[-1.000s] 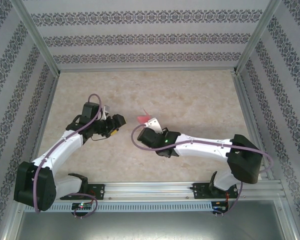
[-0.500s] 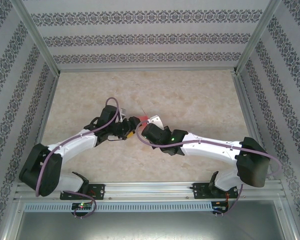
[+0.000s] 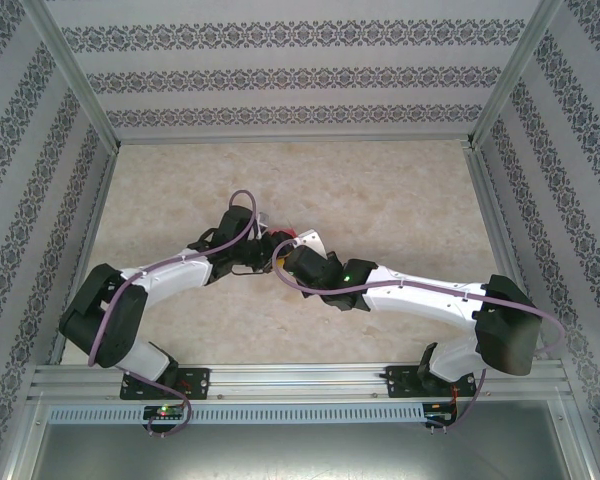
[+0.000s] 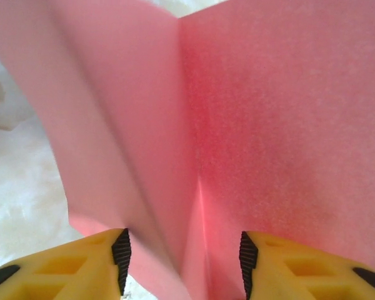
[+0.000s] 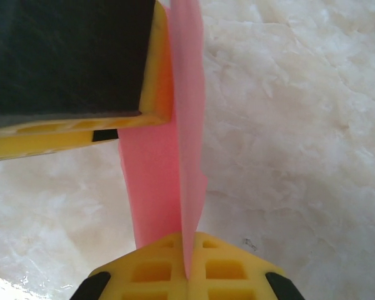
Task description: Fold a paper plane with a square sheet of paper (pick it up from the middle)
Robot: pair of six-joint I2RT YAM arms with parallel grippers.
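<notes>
While the right claw point(image 5: 189, 253) pinches thin creased pink paper point(image 5: 159, 187), the left claw point(image 4: 182, 256) seems open astride its fold.

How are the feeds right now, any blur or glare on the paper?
Left wrist: paper very close, soft, its left flap smeared; yellow fingers crisper. Right wrist: paper edge and table sharp, slight glare bottom left. Top external: even light, no hard shadows, paper just a small red speck.
</notes>
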